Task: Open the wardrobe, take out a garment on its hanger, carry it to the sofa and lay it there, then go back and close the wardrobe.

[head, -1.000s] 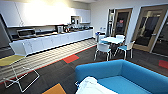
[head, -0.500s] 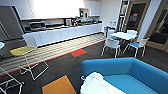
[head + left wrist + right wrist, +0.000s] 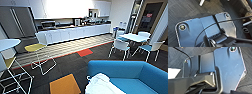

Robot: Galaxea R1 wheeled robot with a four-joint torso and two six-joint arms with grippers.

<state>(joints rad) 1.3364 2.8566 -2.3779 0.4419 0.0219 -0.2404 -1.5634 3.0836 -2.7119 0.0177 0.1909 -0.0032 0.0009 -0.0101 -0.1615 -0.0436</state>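
The head view looks across a kitchen-and-lounge room. At the lower right stands the blue sofa (image 3: 130,75), its curved back away from the camera. The white garment (image 3: 101,85) lies crumpled on the sofa's near left end, draped over the seat edge and touching the upholstery. A thin white loop beside the cloth may be the hanger (image 3: 89,78), though it is too small to be sure.

On the dark carpet just left of the sofa sits an orange floor patch (image 3: 64,85), and farther off a red patch (image 3: 85,52) lies at the border of a pale striped floor strip. Behind that runs a long white kitchen tabletop (image 3: 75,31) with cupboards above. A white wire-legged chair with a yellow seat (image 3: 37,48) stands at the left, near a round white table (image 3: 7,43). At the right, well apart from the sofa, a white table (image 3: 133,37) is ringed by white chairs with blue seats (image 3: 150,48).

Both wrist views show dark carpet beneath the robot's own dark plates. Whether the left tool or the right tool is apart or together cannot be told, since the fingers cannot be made out.
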